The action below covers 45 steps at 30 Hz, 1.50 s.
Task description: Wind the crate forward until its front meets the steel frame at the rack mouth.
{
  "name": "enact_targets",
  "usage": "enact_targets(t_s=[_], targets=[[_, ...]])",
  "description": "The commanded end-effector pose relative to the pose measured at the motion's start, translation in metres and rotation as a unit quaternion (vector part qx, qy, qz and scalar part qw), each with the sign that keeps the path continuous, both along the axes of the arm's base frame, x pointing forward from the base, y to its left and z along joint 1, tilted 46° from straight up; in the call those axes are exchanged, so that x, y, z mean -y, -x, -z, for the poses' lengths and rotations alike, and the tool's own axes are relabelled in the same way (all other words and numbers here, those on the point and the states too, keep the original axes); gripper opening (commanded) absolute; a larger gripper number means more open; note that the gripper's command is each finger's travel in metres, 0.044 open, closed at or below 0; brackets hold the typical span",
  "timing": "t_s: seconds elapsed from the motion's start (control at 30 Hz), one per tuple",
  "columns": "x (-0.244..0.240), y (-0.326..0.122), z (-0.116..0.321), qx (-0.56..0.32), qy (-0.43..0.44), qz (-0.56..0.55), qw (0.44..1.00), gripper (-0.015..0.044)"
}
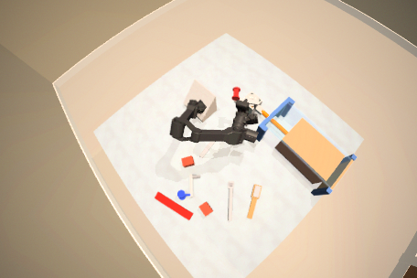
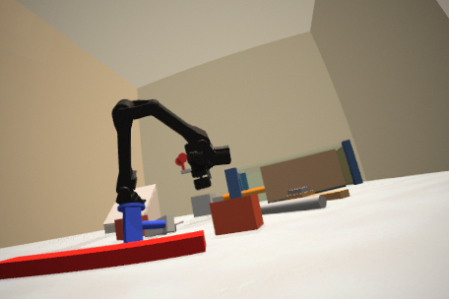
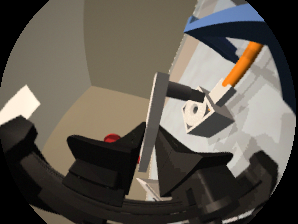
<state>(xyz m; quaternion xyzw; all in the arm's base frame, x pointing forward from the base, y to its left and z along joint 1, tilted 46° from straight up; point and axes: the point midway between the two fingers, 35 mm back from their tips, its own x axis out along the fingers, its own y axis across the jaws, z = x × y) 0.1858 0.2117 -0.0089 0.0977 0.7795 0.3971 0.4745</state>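
Note:
My gripper (image 1: pixel 250 110) (image 2: pixel 199 173) (image 3: pixel 149 125) is shut on the grey arm of the winch handle (image 3: pixel 156 97), whose red knob (image 1: pixel 236 93) (image 2: pixel 181 159) sticks out to one side. The handle's dark shaft points toward the winch (image 1: pixel 253 97) (image 2: pixel 202 206) (image 3: pixel 212 122), which is below. The round hole (image 3: pixel 195 110) shows beside the shaft's tip, which is outside it. An orange strap (image 1: pixel 275 122) (image 2: pixel 246 192) (image 3: pixel 243 65) runs from the winch to the crate (image 1: pixel 315 148) (image 2: pixel 300 176). The crate sits flat, with a gap behind the blue front frame (image 1: pixel 279 115) (image 2: pixel 230 183).
A pale wedge (image 1: pixel 202 98) (image 2: pixel 139 203) stands near the arm's base. Across the bench lie a red bar (image 1: pixel 174 206) (image 2: pixel 98 254), a blue piece (image 1: pixel 182 195) (image 2: pixel 132 223), red blocks (image 1: pixel 187 161) (image 1: pixel 206 208), a pale rod (image 1: pixel 230 202) and an orange-handled tool (image 1: pixel 252 207).

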Motion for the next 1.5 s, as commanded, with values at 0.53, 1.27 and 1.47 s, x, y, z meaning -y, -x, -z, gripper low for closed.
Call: enact_targets(t_s=[0.53,1.27,1.47], targets=[[-0.019,0.061,0.059,-0.001,-0.001,0.0,1.0,0.0],[-0.014,0.065,0.073,-0.033,0.018,0.032,0.999,0.0],[-0.01,0.064,0.077,-0.033,0.018,0.032,0.999,0.0]])
